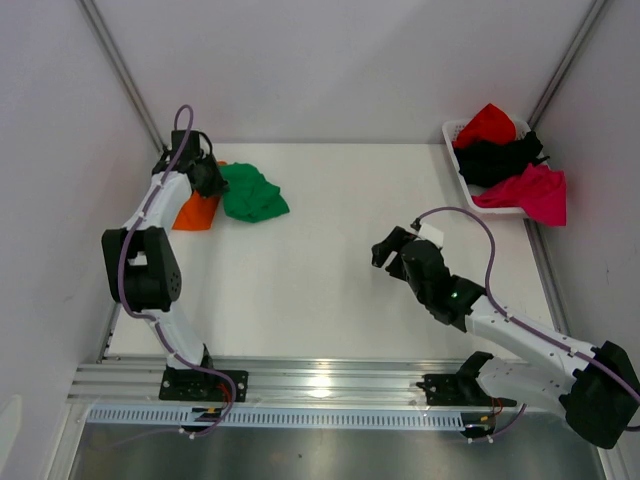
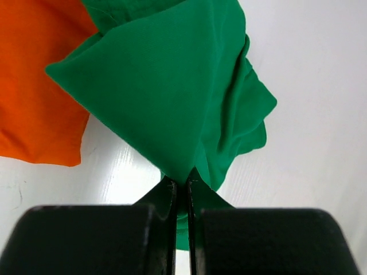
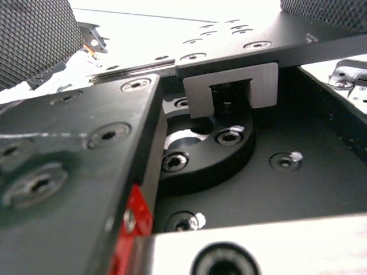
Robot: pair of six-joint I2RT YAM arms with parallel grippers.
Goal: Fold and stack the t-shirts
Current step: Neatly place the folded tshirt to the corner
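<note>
A bright green t-shirt lies crumpled at the table's back left, overlapping an orange t-shirt to its left. My left gripper hangs over the green one's left edge. In the left wrist view the left gripper is shut on a pinched fold of the green t-shirt, with the orange t-shirt at the left. My right gripper hovers over the table's middle right, open and holding nothing. Its wrist view shows mostly its own arm hardware, with the textured finger pads far apart.
A white basket at the back right holds a red t-shirt, a black one and a magenta one spilling over its near rim. White walls close in both sides. A metal rail runs along the near edge.
</note>
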